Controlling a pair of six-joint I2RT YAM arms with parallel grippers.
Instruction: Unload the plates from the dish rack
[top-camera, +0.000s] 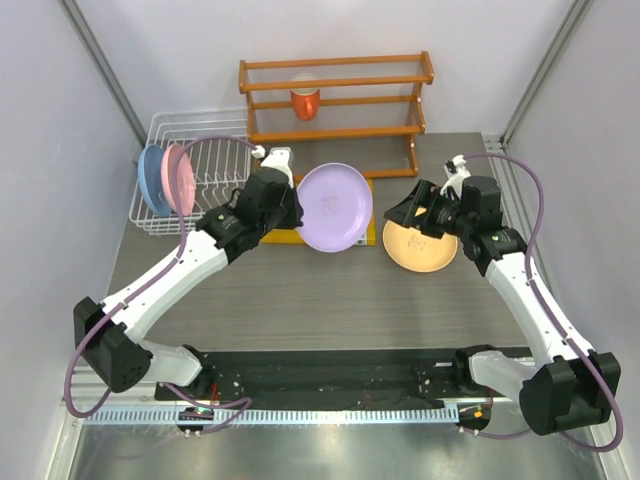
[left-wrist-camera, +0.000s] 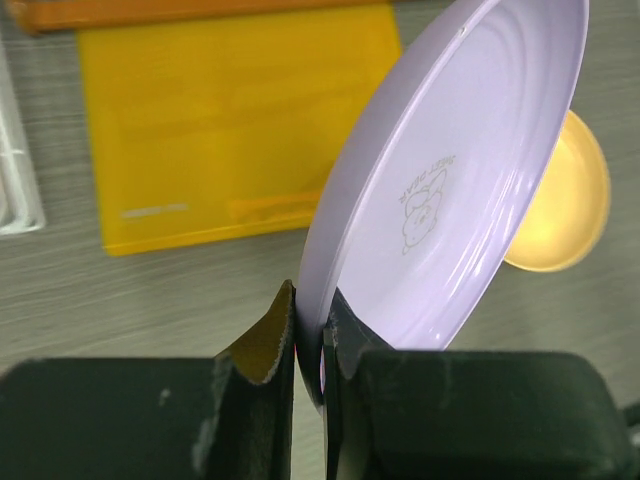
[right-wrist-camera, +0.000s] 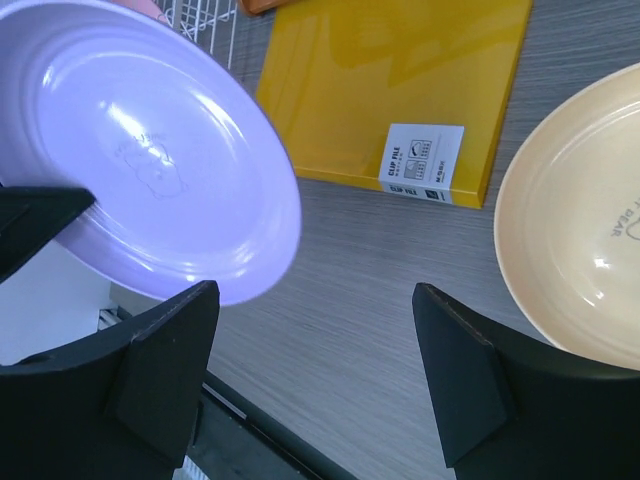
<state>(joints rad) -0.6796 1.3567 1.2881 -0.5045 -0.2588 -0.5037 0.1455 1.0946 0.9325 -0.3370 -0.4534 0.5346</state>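
My left gripper (top-camera: 292, 200) (left-wrist-camera: 310, 322) is shut on the rim of the lilac plate (top-camera: 335, 207) (left-wrist-camera: 450, 180), holding it tilted above the table's middle. The lilac plate (right-wrist-camera: 150, 160) also fills the upper left of the right wrist view. A peach-orange plate (top-camera: 420, 246) (right-wrist-camera: 590, 240) (left-wrist-camera: 565, 200) lies flat on the table to the right. My right gripper (top-camera: 405, 212) (right-wrist-camera: 315, 292) hangs open over bare table at that plate's left edge, with nothing between its fingers. In the white wire dish rack (top-camera: 215, 125) at the back left, a pink plate (top-camera: 179, 178) and a light blue plate (top-camera: 152, 178) stand on edge.
A yellow clip file (top-camera: 283, 236) (left-wrist-camera: 230, 120) (right-wrist-camera: 400, 90) lies flat under and behind the lilac plate. The orange wooden shelf rack (top-camera: 335, 132) stands at the back with an orange cup (top-camera: 305, 102) on it. Grey walls close in both sides.
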